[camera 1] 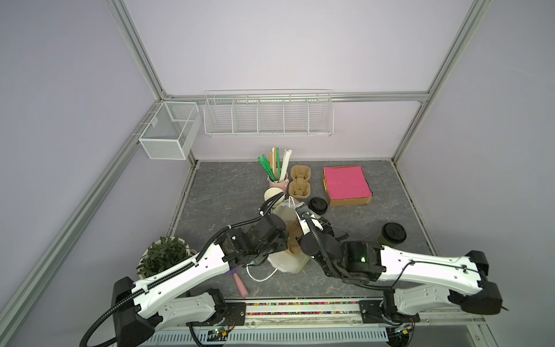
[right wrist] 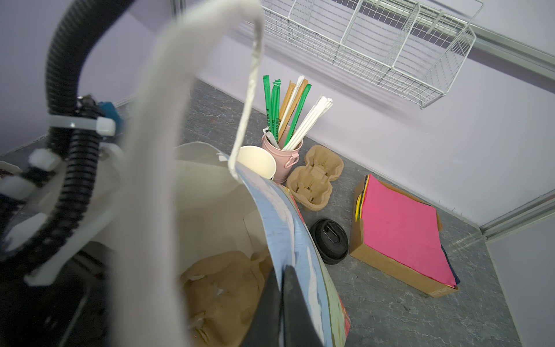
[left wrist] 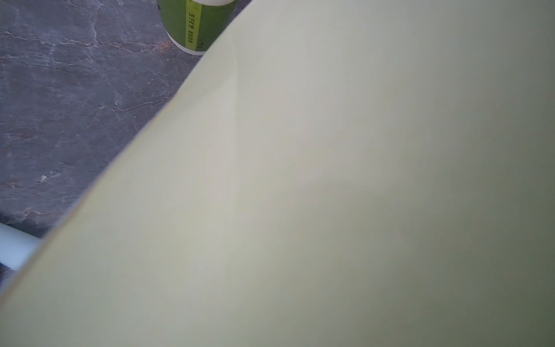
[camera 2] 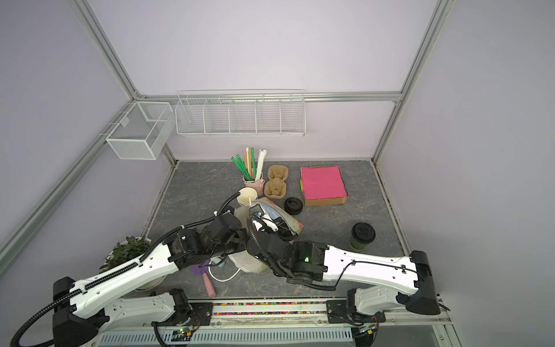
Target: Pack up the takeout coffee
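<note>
Green paper cup (left wrist: 180, 21): a column of dark characters runs down its lighter stripe, too blurred to make out.
Green straw wrapper (right wrist: 266, 102): small print starting "PLA", the rest too tiny.
Cardboard box (right wrist: 390, 264): faint print near one corner, unreadable.

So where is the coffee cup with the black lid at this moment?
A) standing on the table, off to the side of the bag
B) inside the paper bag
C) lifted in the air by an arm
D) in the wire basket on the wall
A: in a top view the takeout coffee stands upright on the grey table, apart from the paper bag, with nothing holding it.
</note>
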